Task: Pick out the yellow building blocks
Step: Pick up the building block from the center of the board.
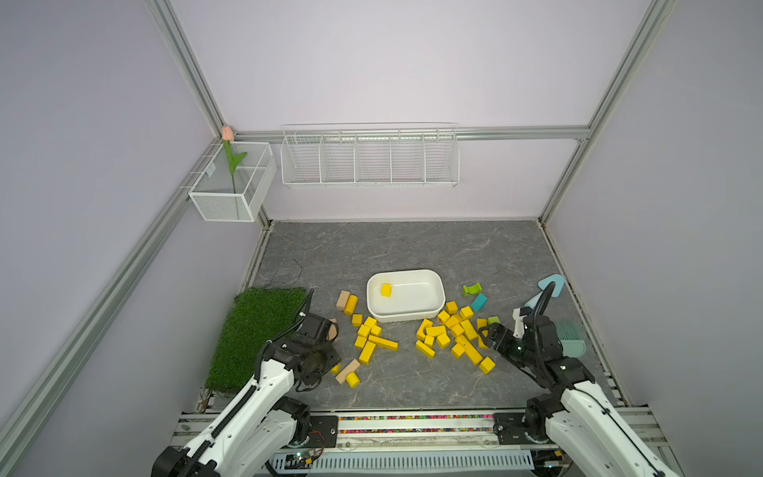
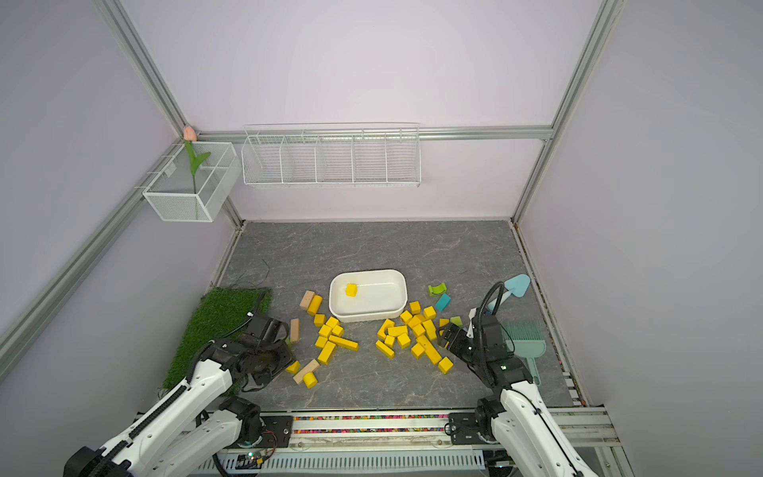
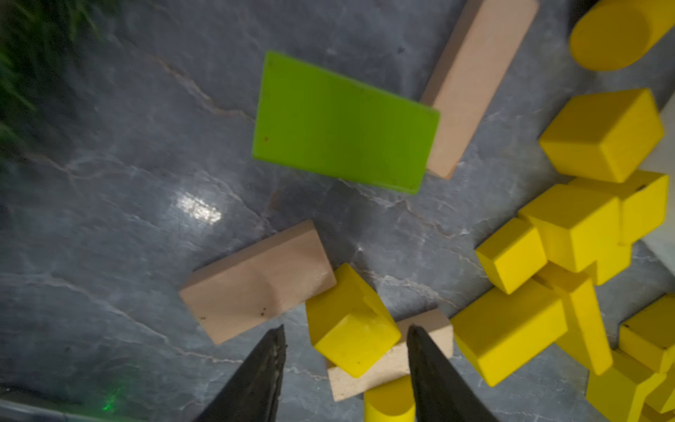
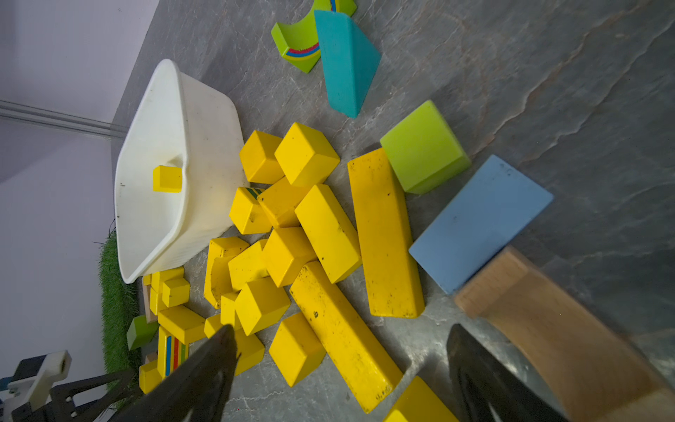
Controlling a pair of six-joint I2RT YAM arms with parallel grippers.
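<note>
Yellow building blocks lie in two heaps on the grey table, one (image 1: 369, 338) left of the white tub (image 1: 442, 294) and one (image 1: 454, 334) right of it. A single yellow cube (image 1: 386, 290) sits inside the tub. My left gripper (image 3: 345, 350) is open around a yellow block (image 3: 350, 325) that rests tilted on a tan block (image 3: 369, 369), with a gap at each finger. My right gripper (image 4: 341, 339) stands wide open just above a long yellow bar (image 4: 343, 336) at the near edge of the right heap, holding nothing.
Tan blocks (image 3: 255, 281), a flat green block (image 3: 343, 124), a green cube (image 4: 423, 146), a blue slab (image 4: 478, 223) and a tan arch (image 4: 548, 329) lie among the yellow ones. A grass mat (image 1: 256, 330) is at the left, a teal brush and dustpan (image 1: 572, 338) at the right.
</note>
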